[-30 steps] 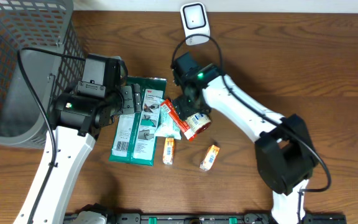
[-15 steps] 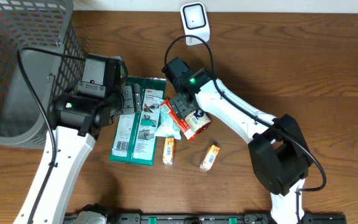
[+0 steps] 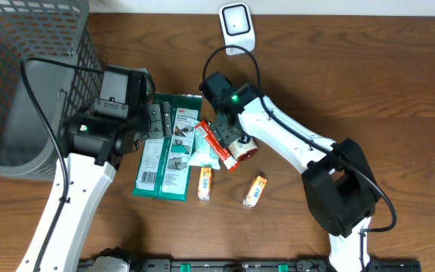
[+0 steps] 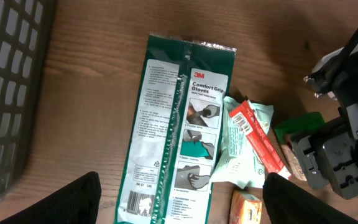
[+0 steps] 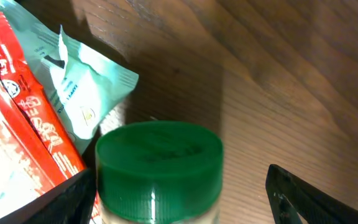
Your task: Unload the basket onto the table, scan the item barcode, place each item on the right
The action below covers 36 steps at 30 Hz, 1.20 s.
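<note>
As far as can be judged, nothing has been scanned: the jar [image 5: 159, 155] with the green lid sits among the packets at the centre of the overhead frame, well below the scanner [image 3: 236, 23] at the top centre. The right gripper [image 5: 180, 177] is spread wide, one finger on either side of the lid with nothing clasped, so grasping, lifting and presenting the label are all left to be done. The left gripper [image 4: 182, 180] is likewise spread and empty above the glove pack [image 4: 179, 124], left of centre.
</note>
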Motion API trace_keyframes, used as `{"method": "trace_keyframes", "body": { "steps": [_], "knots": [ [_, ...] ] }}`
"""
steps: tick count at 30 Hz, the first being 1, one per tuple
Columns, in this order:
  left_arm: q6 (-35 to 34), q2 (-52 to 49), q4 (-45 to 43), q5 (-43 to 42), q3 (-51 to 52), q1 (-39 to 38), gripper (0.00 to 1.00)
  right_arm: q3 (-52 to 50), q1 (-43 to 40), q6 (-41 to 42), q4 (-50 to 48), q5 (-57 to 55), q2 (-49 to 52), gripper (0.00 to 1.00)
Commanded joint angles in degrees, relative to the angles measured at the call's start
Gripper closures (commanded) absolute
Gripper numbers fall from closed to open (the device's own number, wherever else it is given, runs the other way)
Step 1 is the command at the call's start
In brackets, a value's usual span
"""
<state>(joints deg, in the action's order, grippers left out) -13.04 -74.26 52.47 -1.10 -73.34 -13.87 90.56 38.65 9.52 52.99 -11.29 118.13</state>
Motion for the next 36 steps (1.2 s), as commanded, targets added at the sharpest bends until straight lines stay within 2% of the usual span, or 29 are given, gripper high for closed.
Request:
{"method": "trace_keyframes", "body": {
  "steps": [1, 4, 10, 27, 36],
  "knots": [
    [0.79, -0.22, 0.02, 0.7, -0.72, 0.31, 0.16, -2.58, -0.42, -0.11, -1.46, 1.29, 0.02, 0.19],
    [0.79, -0.22, 0.02, 0.72, -0.72, 0.31, 0.16, -5.46, -0.42, 1.16, -4.46, 1.29, 0.02, 0.19],
    [0.79, -0.22, 0.02, 0.7, -0.72, 0.31, 0.16, -5.73, -0.35, 1.14, -5.07, 1.29, -0.26, 0.25],
    [0.79, -0.22, 0.02, 0.7, -0.72, 0.31, 0.16, -1.33, -0.52, 3.08, -2.62, 4.52, -0.26, 0.26],
    [0.79, -0.22, 0.02, 0.7, -0.72, 0.31, 0.16, -0.87, -0.55, 3.32, -1.44, 4.5, -0.79, 0.38]
  ]
}}
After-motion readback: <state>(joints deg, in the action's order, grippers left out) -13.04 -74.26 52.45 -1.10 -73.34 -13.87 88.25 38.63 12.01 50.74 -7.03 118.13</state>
